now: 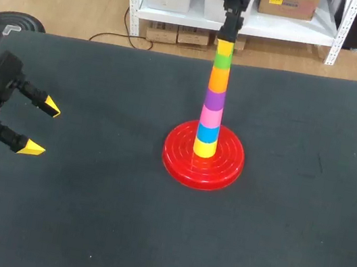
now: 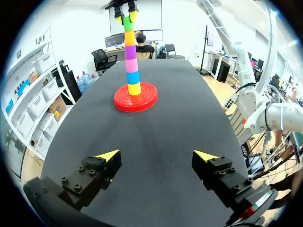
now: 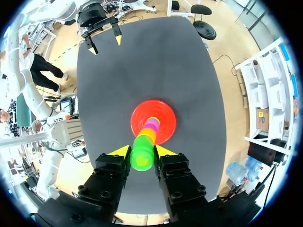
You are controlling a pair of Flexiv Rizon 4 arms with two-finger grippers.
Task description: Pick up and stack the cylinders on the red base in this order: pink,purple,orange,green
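Observation:
A red base holds an upright tower: yellow at the bottom, then blue, pink, purple, orange and green on top. My right gripper comes straight down from above and is shut on the green cylinder, with a yellow tip on each side of it. My left gripper hovers open and empty at the table's left side, well away from the tower. The left wrist view shows the tower far ahead of the left gripper.
Dark table surface lies bare around the base on all sides. The table's far edge runs just behind the tower.

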